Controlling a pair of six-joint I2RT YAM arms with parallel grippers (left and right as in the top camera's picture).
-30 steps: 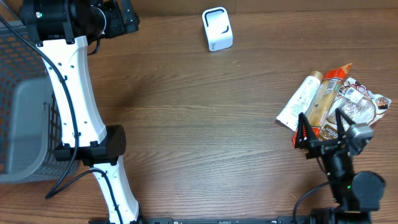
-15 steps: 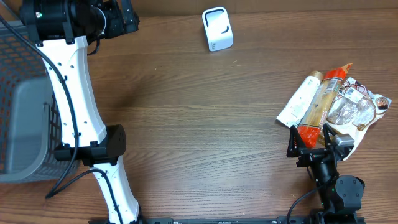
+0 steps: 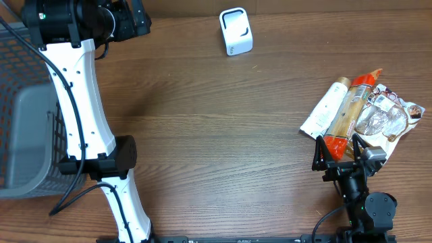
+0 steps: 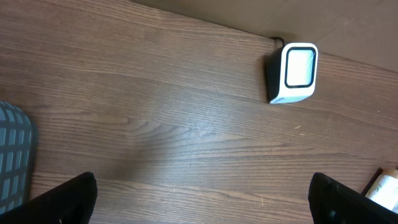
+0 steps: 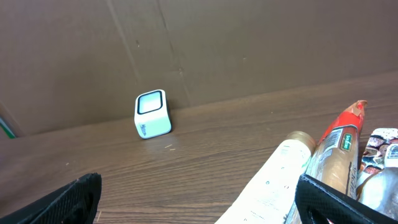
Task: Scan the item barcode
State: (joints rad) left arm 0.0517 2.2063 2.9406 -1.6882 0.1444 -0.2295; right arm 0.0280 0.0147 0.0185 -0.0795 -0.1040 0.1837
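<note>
The brown wooden table (image 3: 223, 135) carries a white scanner (image 3: 235, 31) near its far edge. 3 items lie bunched at the right: white tube (image 3: 325, 111), orange-ended pack (image 3: 345, 116), clear packet (image 3: 381, 120).

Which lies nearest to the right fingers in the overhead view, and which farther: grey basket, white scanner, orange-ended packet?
1. Orange-ended packet, just ahead of the right fingers.
2. White scanner, top centre.
3. Grey basket, far left edge.

The tabletop (image 3: 216, 135) is matt brown wood grain. The scanner (image 3: 235, 31) at top centre is smooth white plastic. The basket (image 3: 20, 121) at left is grey plastic mesh. The packets (image 3: 381, 120) at right are shiny film.
</note>
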